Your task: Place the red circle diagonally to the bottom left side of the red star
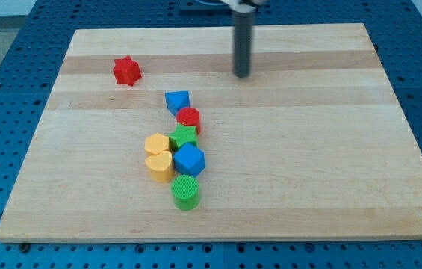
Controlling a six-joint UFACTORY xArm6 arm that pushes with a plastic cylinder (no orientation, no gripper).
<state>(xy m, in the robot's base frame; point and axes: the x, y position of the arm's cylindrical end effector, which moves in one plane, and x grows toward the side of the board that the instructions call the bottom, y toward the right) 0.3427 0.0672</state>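
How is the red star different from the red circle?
The red star has points around its edge; the red circle is round. The red star sits alone near the view's top left; the red circle is packed among other blocks, touching the blue block above it and the green block below it. Both are red and lie on the wooden board.

We are looking at a lab or test bench rather than a home: a pale wooden board [308, 149] lies on a blue metal base [16, 82] drilled with a regular grid of holes, the kind used for bolting down equipment. A dark rod [242, 45] hangs straight down over the board, and small plain coloured blocks [175, 153] are the only loose things on it.
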